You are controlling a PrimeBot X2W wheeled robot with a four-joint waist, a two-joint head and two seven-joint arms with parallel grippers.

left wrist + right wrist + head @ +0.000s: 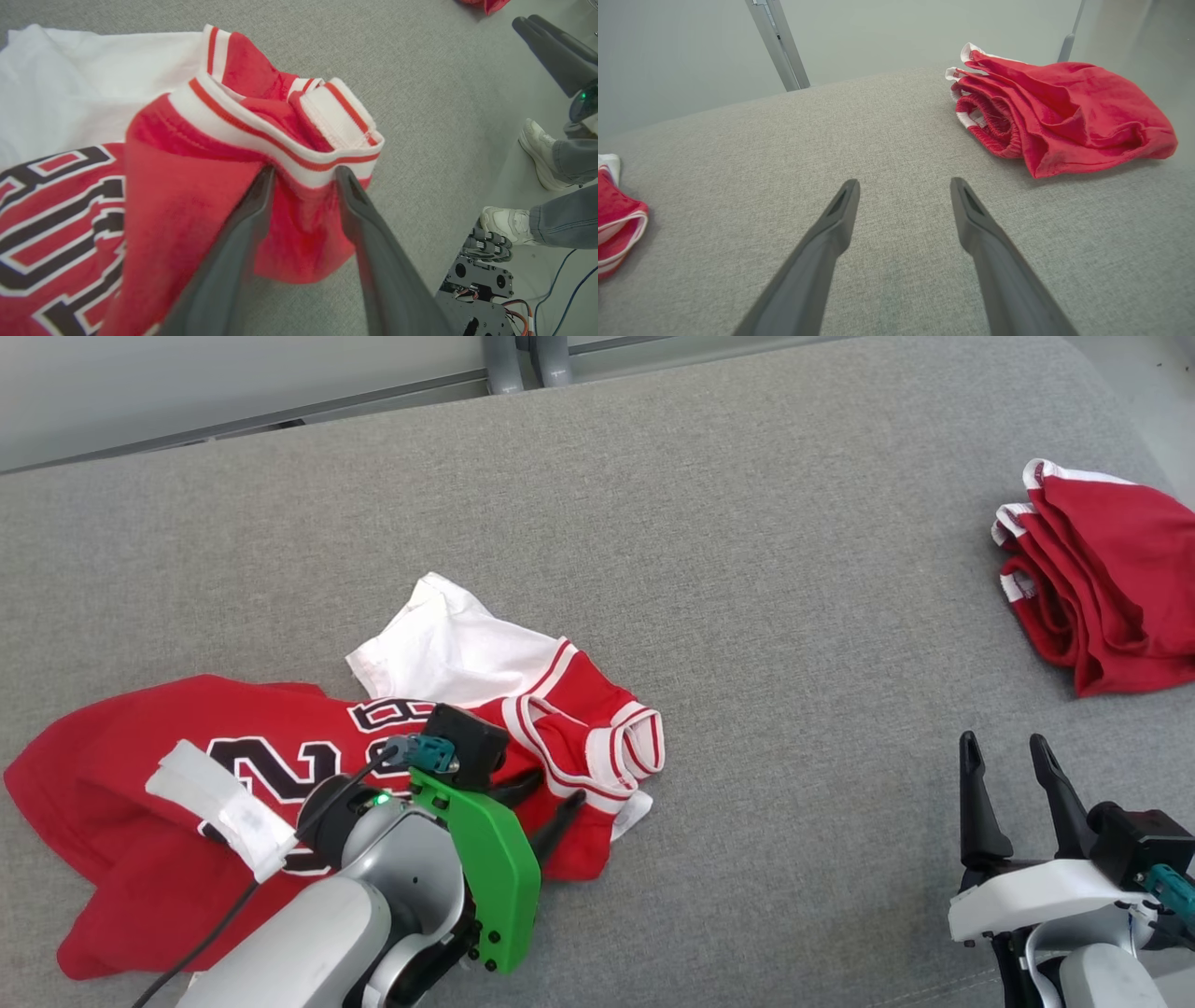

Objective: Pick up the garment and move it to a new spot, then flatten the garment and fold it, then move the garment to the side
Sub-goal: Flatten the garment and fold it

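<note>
The garment [140,756] is a red jersey with black numerals, white fabric showing beneath it and red-and-white striped trim. It lies crumpled at the lower left of the grey padded surface [747,569]. My left gripper [546,795] is open at the garment's right end. In the left wrist view its fingers [261,196] straddle a raised red fold of the garment [187,186] just below the striped collar band [299,158]. My right gripper [1006,756] is open at the lower right over bare surface, with nothing between its fingers [840,219]. The garment's edge [616,219] shows at the far left of the right wrist view.
A second red garment [1111,588] with white trim lies loosely folded at the right edge, also seen from the right wrist as a red pile [1059,107]. A person's shoes [537,149] stand on the floor beyond the surface's edge. Metal posts [523,359] rise at the back.
</note>
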